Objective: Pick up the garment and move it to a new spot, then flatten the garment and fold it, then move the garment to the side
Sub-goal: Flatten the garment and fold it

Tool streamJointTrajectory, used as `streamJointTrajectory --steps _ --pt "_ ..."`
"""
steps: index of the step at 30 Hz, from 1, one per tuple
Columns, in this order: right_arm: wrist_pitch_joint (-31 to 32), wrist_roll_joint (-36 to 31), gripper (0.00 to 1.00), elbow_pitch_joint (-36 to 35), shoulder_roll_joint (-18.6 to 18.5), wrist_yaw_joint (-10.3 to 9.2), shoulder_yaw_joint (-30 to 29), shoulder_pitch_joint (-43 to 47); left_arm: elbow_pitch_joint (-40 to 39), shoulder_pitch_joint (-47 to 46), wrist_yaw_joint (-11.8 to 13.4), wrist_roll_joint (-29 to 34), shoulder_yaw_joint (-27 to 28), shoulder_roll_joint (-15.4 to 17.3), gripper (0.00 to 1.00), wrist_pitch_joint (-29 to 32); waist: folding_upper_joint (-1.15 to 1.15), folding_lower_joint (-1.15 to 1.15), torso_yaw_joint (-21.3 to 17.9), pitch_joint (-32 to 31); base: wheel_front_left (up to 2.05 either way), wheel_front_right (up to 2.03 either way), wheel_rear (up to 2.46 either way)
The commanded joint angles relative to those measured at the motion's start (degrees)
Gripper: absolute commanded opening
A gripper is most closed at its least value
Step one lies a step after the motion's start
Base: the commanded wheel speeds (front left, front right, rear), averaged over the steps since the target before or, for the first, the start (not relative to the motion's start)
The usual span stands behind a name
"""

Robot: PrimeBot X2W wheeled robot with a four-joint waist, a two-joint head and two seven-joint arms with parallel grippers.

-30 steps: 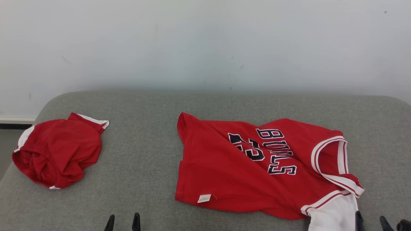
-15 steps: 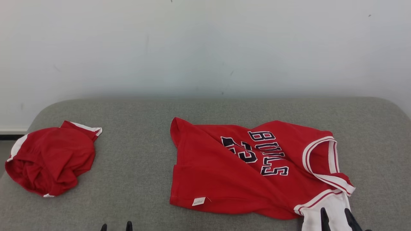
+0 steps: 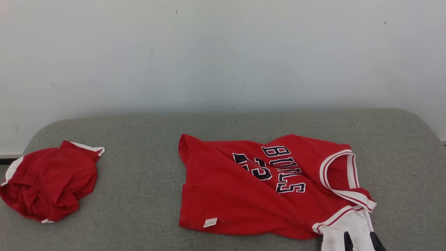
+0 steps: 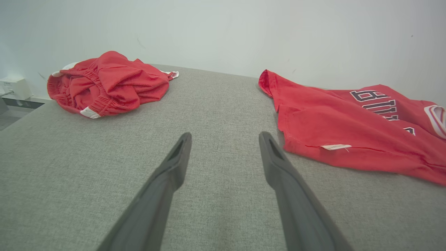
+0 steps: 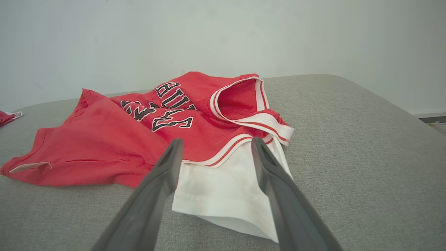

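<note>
Red jersey (image 3: 258, 188) lying centre-right on grey cushion (image 3: 146, 139), long axis running nine to three. Right claw (image 3: 360, 237) hovering released, white sleeve (image 5: 226, 188) at twelve, nearer; left claw (image 4: 225, 136) released, jersey at two.

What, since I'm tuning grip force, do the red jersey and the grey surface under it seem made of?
Red jersey: thin, soft knit fabric, matte, likely cotton or polyester; it creases and drapes limply. Grey surface: woven upholstery cloth, probably padded; flecked weave, rounded edges.

Jersey (image 3: 226, 195) reads "BULLS" with the number 23
</note>
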Motion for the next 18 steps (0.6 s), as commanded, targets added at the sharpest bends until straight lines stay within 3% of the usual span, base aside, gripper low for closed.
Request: streamJointTrajectory --steps 1,10,18 --pt "-0.6 -0.4 1.00 -0.8 0.0 -0.14 0.5 0.4 0.1 -0.3 -0.3 0.6 0.3 -0.1 1.00 -0.2 0.00 0.00 0.0 0.0 0.00 0.00 0.00" --pt "0.2 -0.4 1.00 -4.2 0.0 -0.14 2.7 0.1 -0.3 -1.5 -0.7 1.5 2.5 -0.1 1.00 -0.2 0.00 0.00 0.0 -0.1 0.00 0.00 0.00" --pt "4.5 0.0 1.00 -7.2 0.0 -0.14 3.0 0.2 -0.5 -2.4 -1.3 2.7 3.5 -0.1 1.00 -0.2 0.00 0.00 0.3 -0.3 0.00 0.00 0.00"
